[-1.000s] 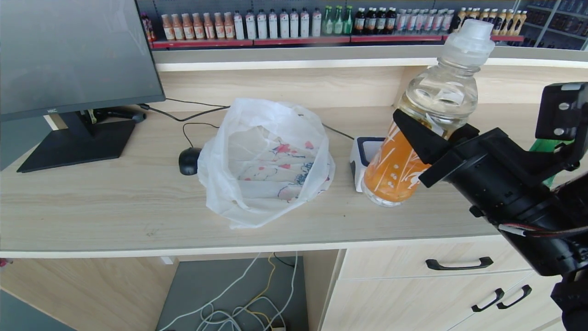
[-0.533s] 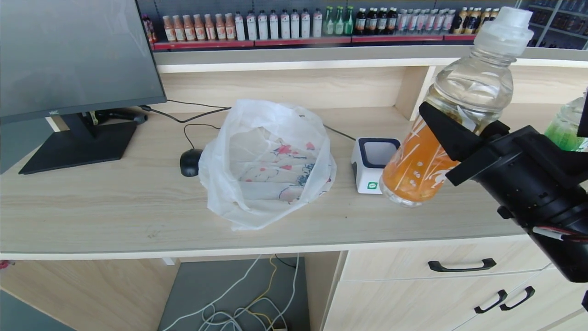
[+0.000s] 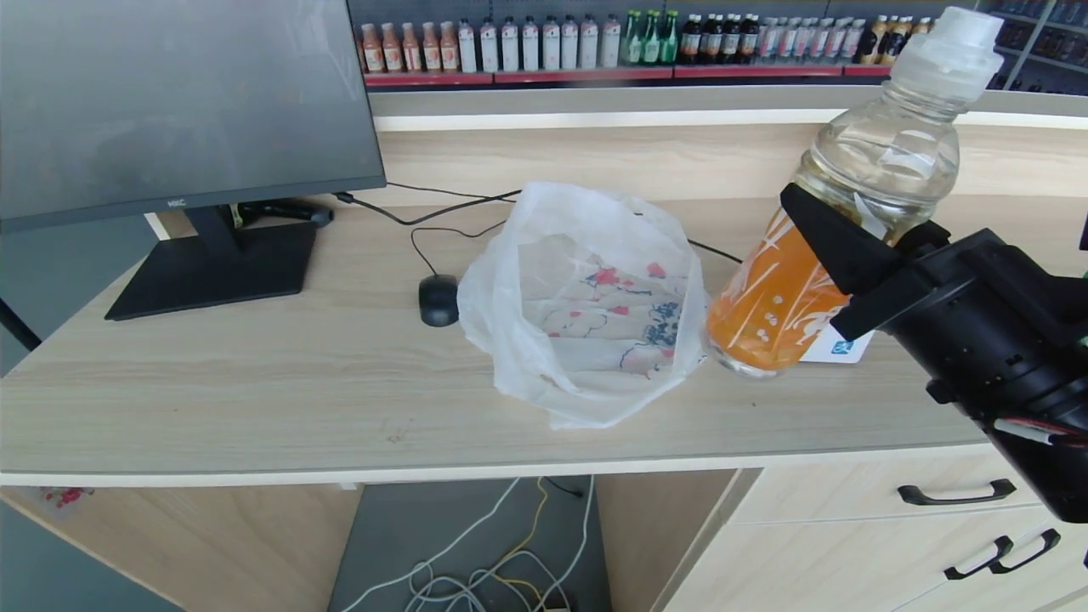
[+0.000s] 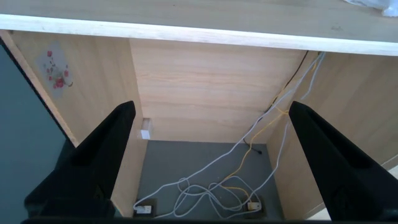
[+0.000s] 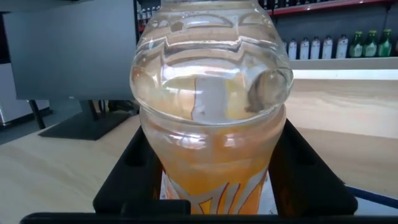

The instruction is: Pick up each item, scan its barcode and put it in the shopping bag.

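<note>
Head view: your right hand (image 3: pixel 837 223) grips the orange drink bottle (image 3: pixel 769 310), tilted above the worktop (image 3: pixel 255 374) just beside the shopping bag (image 3: pixel 595 297), hiding most of the scanner (image 3: pixel 837 348) — probably already scanned, so carry it over the bag's opening, then lower it into the bag before letting go

Head overlooks counter (image 3: pixel 255 399); right wrist nears shared bottle (image 3: pixel 765 297); left looks beneath.
</note>
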Motion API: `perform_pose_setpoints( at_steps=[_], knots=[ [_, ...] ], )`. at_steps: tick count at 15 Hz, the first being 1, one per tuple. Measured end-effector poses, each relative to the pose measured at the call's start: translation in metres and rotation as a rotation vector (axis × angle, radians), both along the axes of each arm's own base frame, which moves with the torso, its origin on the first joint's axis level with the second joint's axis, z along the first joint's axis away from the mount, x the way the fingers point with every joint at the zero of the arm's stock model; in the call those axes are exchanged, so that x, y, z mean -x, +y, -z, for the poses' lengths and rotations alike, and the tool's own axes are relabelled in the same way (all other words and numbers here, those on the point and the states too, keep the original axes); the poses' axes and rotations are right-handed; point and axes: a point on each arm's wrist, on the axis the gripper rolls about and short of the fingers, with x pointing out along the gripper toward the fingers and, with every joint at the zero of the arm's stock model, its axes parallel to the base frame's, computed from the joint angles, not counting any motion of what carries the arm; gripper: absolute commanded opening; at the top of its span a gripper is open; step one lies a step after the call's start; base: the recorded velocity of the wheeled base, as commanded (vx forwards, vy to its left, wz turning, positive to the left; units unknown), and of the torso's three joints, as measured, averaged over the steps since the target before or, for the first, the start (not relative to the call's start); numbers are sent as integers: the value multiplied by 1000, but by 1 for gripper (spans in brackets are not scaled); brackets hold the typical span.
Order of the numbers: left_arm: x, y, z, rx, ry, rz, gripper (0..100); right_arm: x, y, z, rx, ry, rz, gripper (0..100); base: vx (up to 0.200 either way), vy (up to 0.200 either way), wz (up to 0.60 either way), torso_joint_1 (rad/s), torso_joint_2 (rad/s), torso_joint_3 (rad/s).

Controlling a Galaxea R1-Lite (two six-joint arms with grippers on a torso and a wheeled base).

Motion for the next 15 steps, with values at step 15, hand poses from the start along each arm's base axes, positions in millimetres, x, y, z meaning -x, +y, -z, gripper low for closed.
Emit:
perform_pose_setpoints(
  at_steps=[15],
  knots=[
    [0,0,0,-2,-1,2,100,-3,4,-5,-10,-18,-11,0,0,0,0,0,0,0]
  ],
)
